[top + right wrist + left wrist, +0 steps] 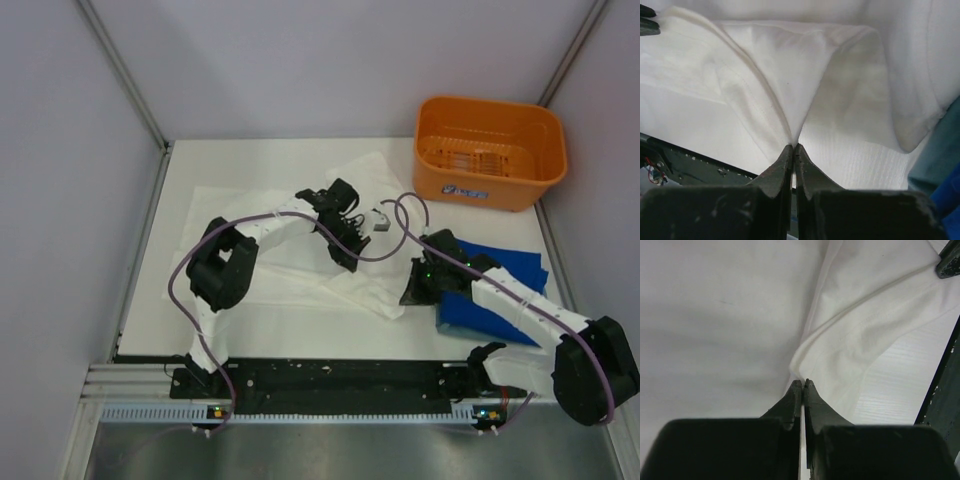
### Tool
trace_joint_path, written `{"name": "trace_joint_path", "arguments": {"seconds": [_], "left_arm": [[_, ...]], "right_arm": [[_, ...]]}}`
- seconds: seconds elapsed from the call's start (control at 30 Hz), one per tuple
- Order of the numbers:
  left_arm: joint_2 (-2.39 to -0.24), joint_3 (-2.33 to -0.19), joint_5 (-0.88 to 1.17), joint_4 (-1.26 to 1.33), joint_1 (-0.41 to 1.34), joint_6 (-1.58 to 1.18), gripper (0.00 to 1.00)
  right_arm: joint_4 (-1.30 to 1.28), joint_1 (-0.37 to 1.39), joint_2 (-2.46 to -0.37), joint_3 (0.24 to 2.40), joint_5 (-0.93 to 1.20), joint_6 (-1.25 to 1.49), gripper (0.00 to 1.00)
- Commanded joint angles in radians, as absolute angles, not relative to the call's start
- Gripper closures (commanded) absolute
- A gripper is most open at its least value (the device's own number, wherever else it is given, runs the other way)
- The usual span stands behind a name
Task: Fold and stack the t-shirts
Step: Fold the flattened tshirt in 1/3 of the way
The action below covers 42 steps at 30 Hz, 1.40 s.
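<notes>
Currently the white t-shirt (360, 295), lying mid-table, is being folded. The left gripper (803, 383) and right gripper (794, 146) are each pinching its cloth, jaws closed. The blue t-shirt (520, 262) is lying at the right. Next, the right gripper is probably needing a fresh pinch on the shirt.

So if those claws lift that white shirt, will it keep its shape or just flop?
Probably floppy: the white shirt tents into soft creases where the right gripper pinches it. Likely light for its size, since a thin pinch by the left gripper gathers a ridge of cloth. Pushed, it would likely bunch up rather than slide flat.
</notes>
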<state>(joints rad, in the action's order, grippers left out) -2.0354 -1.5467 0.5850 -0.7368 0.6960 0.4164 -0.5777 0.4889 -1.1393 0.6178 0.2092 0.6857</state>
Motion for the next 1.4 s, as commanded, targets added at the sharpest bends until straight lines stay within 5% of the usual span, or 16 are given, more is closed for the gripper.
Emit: {"name": "trace_joint_path", "arguments": {"seconds": [0.0,0.33,0.83,1.07,1.37], "left_arm": [[-1.927,-1.554,0.560,-0.693,0.673,0.374,1.00],[-1.882,-1.462,0.408,-0.445,0.546,0.126,1.00],[-1.914,-1.338,0.247,-0.204,0.545,0.067,1.00],[-1.959,-1.345,0.172,-0.225,0.540,0.009,1.00],[-1.934,-1.341,0.043,-0.242,0.526,-0.116,1.00]], "right_arm": [[-0.571,0.492,-1.149,0.765,0.157,0.614,1.00],[-0.476,0.465,-1.463,1.092,0.005,0.227,1.00],[-0.288,0.434,-1.703,1.170,-0.048,0.044,1.00],[-0.331,0.393,-1.784,1.285,-0.077,0.136,0.64],[-0.532,0.405,-1.542,1.106,-0.029,0.314,0.55]]}}
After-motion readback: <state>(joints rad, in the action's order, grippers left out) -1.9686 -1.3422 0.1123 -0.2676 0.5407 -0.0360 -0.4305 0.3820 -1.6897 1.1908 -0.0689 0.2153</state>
